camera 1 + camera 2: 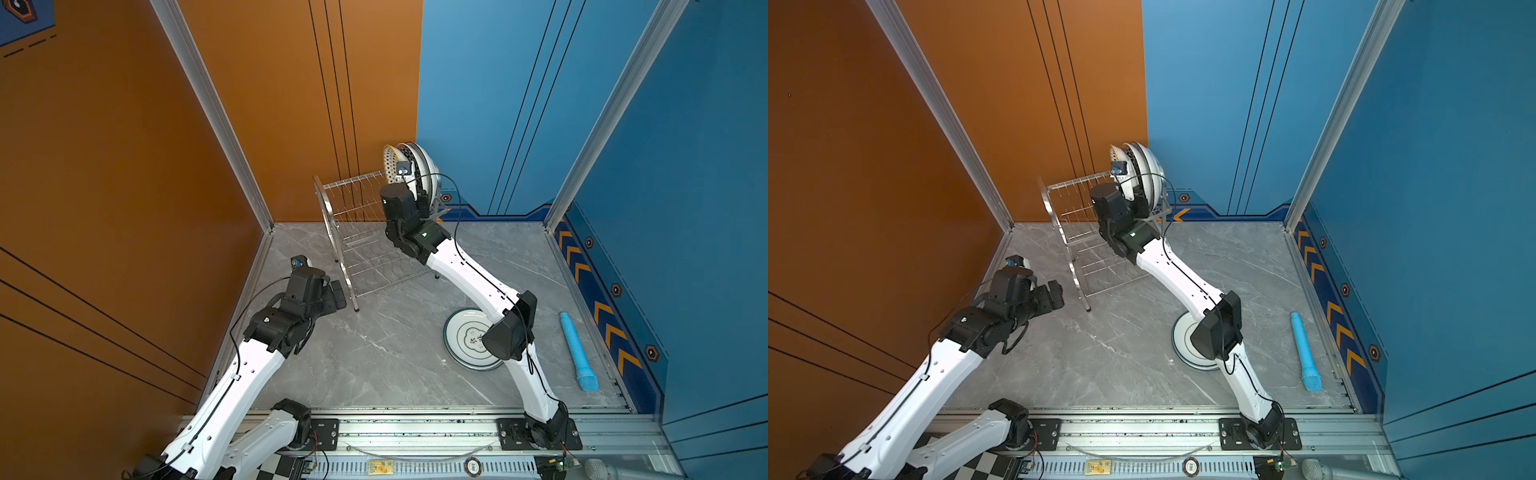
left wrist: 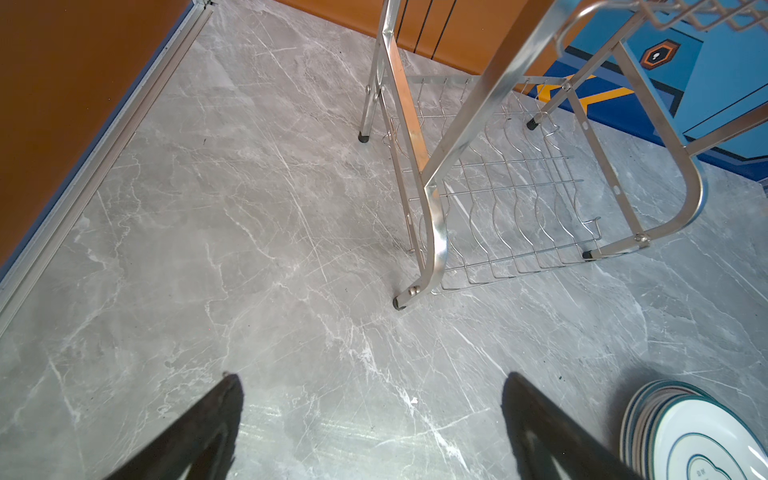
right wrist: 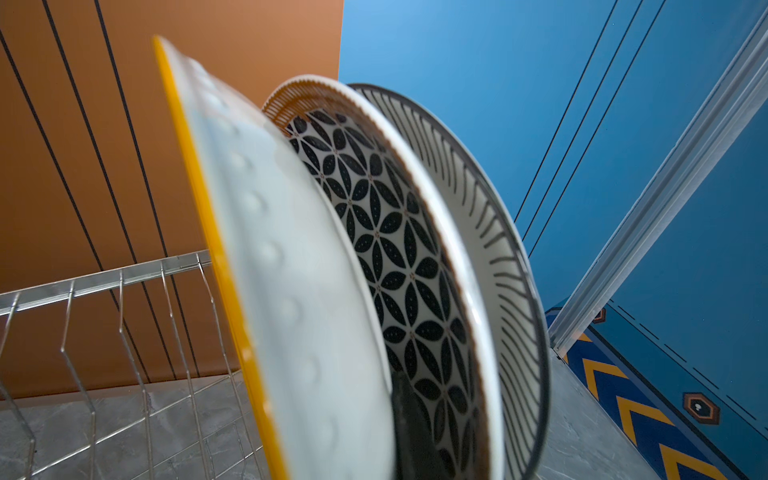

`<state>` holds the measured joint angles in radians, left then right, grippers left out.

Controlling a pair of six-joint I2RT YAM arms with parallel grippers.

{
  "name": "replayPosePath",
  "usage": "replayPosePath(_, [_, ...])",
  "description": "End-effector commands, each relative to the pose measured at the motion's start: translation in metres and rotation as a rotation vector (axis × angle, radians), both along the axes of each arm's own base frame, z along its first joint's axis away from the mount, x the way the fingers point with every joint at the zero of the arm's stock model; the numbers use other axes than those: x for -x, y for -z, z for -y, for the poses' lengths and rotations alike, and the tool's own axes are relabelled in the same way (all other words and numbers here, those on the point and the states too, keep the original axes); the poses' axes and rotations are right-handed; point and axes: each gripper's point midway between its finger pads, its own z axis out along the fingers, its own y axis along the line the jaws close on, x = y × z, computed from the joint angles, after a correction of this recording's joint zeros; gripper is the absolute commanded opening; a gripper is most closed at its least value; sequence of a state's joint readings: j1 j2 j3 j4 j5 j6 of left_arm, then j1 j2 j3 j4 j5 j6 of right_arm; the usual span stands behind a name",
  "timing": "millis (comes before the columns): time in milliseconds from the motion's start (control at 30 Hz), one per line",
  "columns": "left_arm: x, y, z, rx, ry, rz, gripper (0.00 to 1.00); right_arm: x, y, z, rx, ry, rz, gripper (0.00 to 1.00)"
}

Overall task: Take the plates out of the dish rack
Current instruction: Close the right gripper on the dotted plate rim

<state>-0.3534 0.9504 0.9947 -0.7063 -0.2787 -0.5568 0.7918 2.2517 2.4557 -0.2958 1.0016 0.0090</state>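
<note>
While my right tool (image 1: pixel 420 198) pinches the yellow-rimmed plate (image 3: pixel 291 270) at the far end of the top tier of the dish rack (image 1: pixel 328 224), I judge the step to be lifting it out. Next comes a straight pull clear of the divider wires (image 3: pixel 124 316), sparing the flower-patterned plate (image 3: pixel 386 232) and striped plate (image 3: pixel 490 232) behind, then a carry to the stack (image 1: pixel 465 336) on the table (image 1: pixel 374 353) before the rack. My left tool (image 2: pixel 374 432) hangs spread near the rack's leg (image 2: pixel 400 302). Only one finger (image 3: pixel 409 419) shows (the plate, blurred, hides the other); my arm (image 1: pixel 469 274) covers part of the stack.
</note>
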Motion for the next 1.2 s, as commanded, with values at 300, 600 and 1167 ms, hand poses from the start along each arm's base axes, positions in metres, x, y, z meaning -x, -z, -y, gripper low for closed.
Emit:
replayPosePath(300, [-0.003,-0.003,0.001,0.01,0.009,0.01,0.98,0.001,-0.006,0.0,-0.032,0.037,0.096,0.0])
replayPosePath(600, [-0.004,-0.002,0.002,0.012,0.011,0.006,0.98,0.008,-0.027,0.001,-0.037,0.042,0.15,0.0])
replayPosePath(1167, [-0.005,0.0,0.002,0.014,0.008,0.002,0.98,0.022,-0.06,0.008,-0.048,0.108,0.27,0.0])
